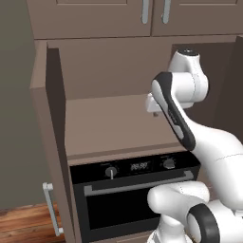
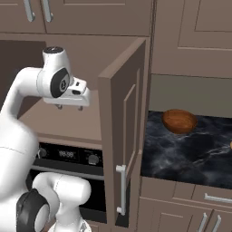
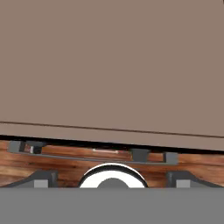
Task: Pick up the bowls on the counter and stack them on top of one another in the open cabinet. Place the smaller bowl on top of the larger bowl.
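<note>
The left door [image 1: 53, 137] of the open cabinet [image 1: 114, 126] stands swung out toward the camera in the left base view, edge on, with a silver bar handle [image 1: 50, 209] low on its outer face. The cabinet's flat brown floor lies level and bare behind it. Directly below the floor sits a black oven [image 1: 133, 190] with two knobs, a small clock display and a long grey handle bar. Above the cabinet run panelled cupboards [image 1: 95, 16] with paired silver handles.

The gripper [image 2: 69, 108] hangs over the cabinet floor, near its front edge, pointing straight down. Its two finger tips are spread wide apart, holding nothing and touching nothing. In the hand view the cabinet floor [image 3: 112, 65] fills the upper part, with the oven's handle bar [image 3: 92, 158] and wooden floorboards [image 3: 65, 168] beyond its front edge.

Further right, the cabinet's right door [image 2: 124, 136] stands open between the arm and the counter [image 2: 190, 154]. The larger bowl [image 2: 179, 121] sits upright on the black marble counter, near the back wall, its mouth facing up; being round, it has no long axis. At the right edge of the right base view a small pale sliver [image 2: 230, 145] shows on the counter; what it is cannot be told.
</note>
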You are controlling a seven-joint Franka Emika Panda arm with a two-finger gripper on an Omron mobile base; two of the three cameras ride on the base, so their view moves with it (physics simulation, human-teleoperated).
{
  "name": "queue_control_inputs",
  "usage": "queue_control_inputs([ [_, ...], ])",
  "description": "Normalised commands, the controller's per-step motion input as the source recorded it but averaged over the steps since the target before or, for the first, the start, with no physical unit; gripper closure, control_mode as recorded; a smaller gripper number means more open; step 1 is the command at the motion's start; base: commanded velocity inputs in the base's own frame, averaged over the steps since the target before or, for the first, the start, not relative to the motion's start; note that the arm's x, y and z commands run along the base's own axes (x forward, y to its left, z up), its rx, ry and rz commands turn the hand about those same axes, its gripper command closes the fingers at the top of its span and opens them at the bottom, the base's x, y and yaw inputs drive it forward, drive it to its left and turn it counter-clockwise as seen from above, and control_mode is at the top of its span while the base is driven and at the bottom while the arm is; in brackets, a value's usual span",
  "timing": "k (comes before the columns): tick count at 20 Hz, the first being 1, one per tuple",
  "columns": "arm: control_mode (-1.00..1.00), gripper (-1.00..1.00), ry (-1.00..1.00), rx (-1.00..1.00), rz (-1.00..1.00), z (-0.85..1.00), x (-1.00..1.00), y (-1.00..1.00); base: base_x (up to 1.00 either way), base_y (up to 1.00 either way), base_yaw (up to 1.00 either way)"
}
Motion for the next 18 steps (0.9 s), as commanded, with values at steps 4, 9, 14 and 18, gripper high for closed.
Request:
queue_control_inputs([
  [4, -1.0, -1.0, -0.03, 0.0, 0.0, -0.06, -0.77, 0.0, 0.0, 0.0, 0.0],
  [9, -1.0, -1.0, -0.03, 0.0, 0.0, -0.06, -0.85, 0.0, 0.0, 0.0, 0.0],
  [14, -1.0, -1.0, -0.02, 0.0, 0.0, -0.08, -0.88, 0.0, 0.0, 0.0, 0.0],
  [18, -1.0, -1.0, -0.01, 0.0, 0.0, -0.12, -0.88, 0.0, 0.0, 0.0, 0.0],
])
